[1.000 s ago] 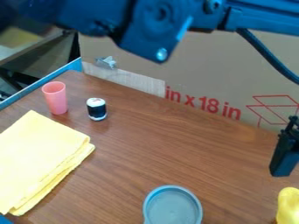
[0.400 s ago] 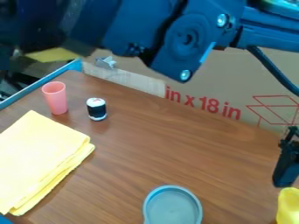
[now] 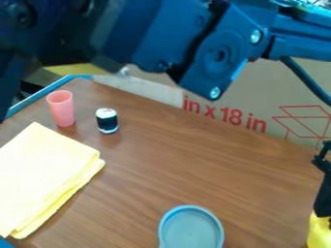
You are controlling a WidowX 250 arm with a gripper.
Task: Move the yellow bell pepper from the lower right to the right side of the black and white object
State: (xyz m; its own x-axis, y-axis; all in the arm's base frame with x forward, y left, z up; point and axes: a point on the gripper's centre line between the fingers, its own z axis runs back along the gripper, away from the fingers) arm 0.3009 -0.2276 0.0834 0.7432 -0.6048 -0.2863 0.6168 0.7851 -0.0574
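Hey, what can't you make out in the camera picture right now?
In the camera view:
Yellow object: full shape, cut off by the right edge, partly covered by the gripper.
Gray round dish: near side, cut off by the bottom edge.
Yellow cloth: left part, cut off by the left edge.
Upper left background: hidden by the arm.

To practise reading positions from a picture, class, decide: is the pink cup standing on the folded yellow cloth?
No, the pink cup stands on the bare brown table, beyond the cloth's far edge.
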